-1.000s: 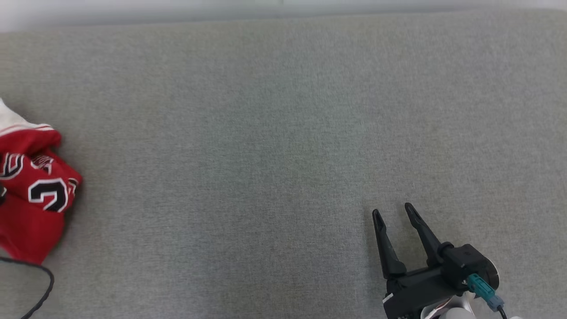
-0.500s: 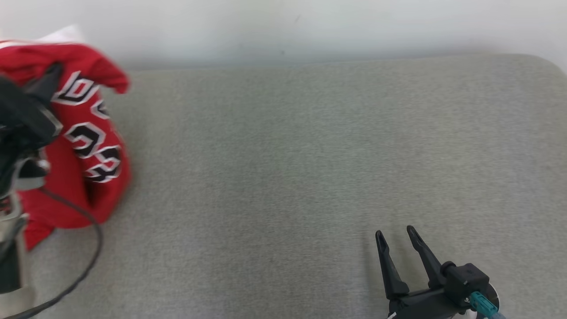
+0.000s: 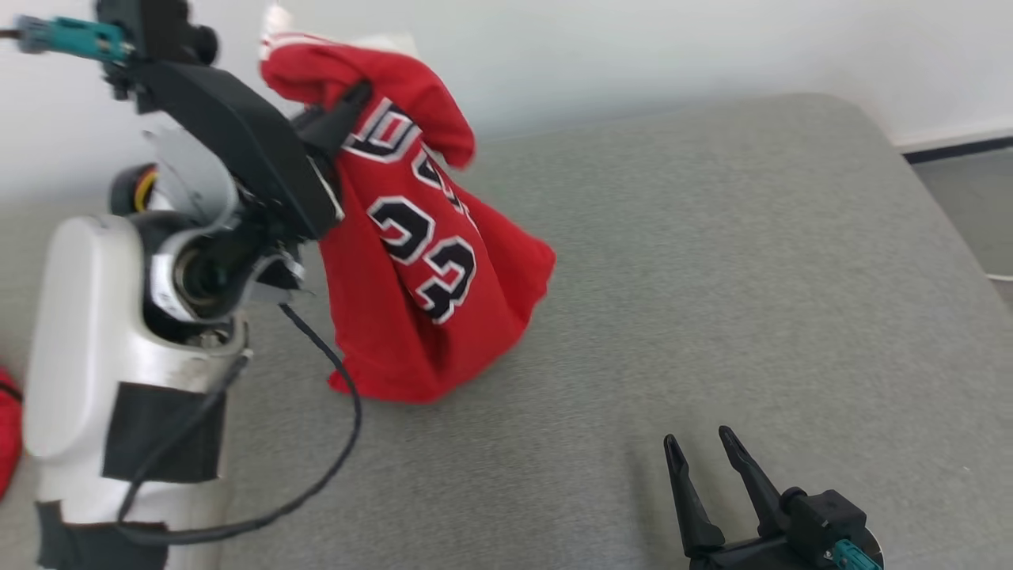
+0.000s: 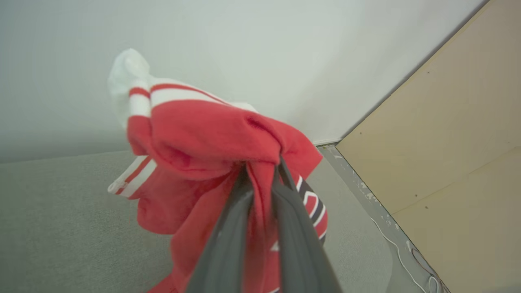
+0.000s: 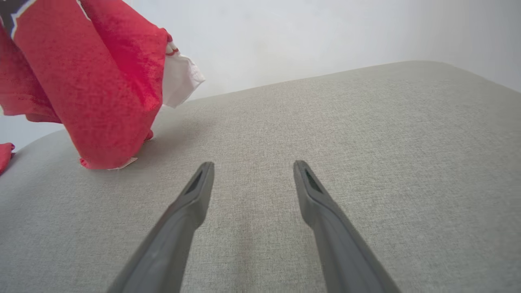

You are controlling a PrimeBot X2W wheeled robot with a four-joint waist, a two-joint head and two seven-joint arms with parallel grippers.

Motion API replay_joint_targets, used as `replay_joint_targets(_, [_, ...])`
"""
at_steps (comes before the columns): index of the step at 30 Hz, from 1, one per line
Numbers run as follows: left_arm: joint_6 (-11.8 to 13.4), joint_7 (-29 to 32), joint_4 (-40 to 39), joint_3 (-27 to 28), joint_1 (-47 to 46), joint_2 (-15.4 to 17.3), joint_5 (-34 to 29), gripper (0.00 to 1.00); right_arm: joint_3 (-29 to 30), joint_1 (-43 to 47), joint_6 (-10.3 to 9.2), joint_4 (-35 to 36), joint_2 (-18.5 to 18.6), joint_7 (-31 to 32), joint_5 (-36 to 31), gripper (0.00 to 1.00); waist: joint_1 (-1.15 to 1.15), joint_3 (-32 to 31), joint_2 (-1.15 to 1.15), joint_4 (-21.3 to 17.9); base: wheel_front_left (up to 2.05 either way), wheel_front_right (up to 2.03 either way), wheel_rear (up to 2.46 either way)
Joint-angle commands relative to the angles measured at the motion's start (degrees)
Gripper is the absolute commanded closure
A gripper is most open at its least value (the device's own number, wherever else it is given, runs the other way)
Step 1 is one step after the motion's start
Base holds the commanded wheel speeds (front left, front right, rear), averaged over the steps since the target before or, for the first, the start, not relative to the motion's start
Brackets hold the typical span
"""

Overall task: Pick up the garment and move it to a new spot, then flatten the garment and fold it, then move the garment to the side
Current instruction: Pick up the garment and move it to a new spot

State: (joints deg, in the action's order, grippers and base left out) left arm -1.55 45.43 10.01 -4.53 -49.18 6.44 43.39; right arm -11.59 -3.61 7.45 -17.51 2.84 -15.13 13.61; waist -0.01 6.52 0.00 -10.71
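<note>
Grey fabric surface (image 3: pixel 712 237), rounded corner, against plain white wall (image 3: pixel 633 47). Grey floor (image 3: pixel 973 206) beside it. Beige panel (image 4: pixel 447 142) adjoins wall. Lighting even.

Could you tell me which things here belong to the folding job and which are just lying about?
Job: red garment, pinched in the left claw; open right claw; grey cushion.
Lying about: red cloth at the left edge; loose white cord; tan wall panel.
</note>
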Motion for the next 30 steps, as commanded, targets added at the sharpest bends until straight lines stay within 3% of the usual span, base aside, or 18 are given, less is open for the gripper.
replay_joint_targets(1, [-0.61, -0.81, 0.35, -0.48, 1.26, -0.48, 0.63, 1.00, -0.22, 0.21, 0.07, 0.23, 0.07, -0.03, 0.32, 0.00, 0.01, 0.26, 0.00, -3.02, 0.00, 0.00, 0.00])
replay_joint_targets(9, [-2.85, -9.45, 7.21, -5.38, 8.65, -2.56, -1.57, 1.00, -1.28, -0.50, 0.07, 0.62, 0.07, -0.03, 0.45, 0.00, 0.01, 2.19, 0.00, -6.09, 0.00, 0.00, 0.00])
replay_joint_targets(15, [-1.98, -18.32, 15.89, -6.55, 15.09, -3.29, -1.72, 1.00, -1.72, -0.85, 0.07, 0.49, 0.08, -0.03, 0.21, 0.00, 0.01, 2.61, 0.00, -7.13, 0.00, 0.00, 0.00])
replay_joint_targets(16, [-1.93, -21.50, 19.44, -7.72, 16.86, -3.48, -1.85, 0.89, -1.51, -0.86, 0.07, 0.48, 0.07, -0.03, 0.00, 0.00, 0.01, 2.63, 0.00, -7.09, 0.00, 0.00, 0.00])
replay_joint_targets(17, [-1.92, -23.31, 21.18, -8.41, 17.58, -3.50, -2.37, 0.58, -1.38, -0.80, 0.07, 0.38, 0.07, -0.03, -0.06, 0.00, 0.01, 2.57, 0.00, -6.98, 0.00, 0.00, 0.00])
replay_joint_targets(20, [-2.46, -28.21, 24.95, -10.39, 18.41, -3.49, -3.20, 0.00, -1.03, -0.40, 0.07, 0.13, 0.08, -0.03, -0.37, 0.00, 0.01, 2.15, 0.00, -6.15, 0.00, 0.00, 0.00])
replay_joint_targets(30, [-3.89, -47.16, 21.64, -15.59, 20.40, -3.53, -1.61, 0.00, 4.51, 1.87, 0.07, -0.13, 0.09, -0.03, -2.08, 0.00, 0.01, -2.04, 0.00, -0.03, 0.00, 0.00, 0.00])
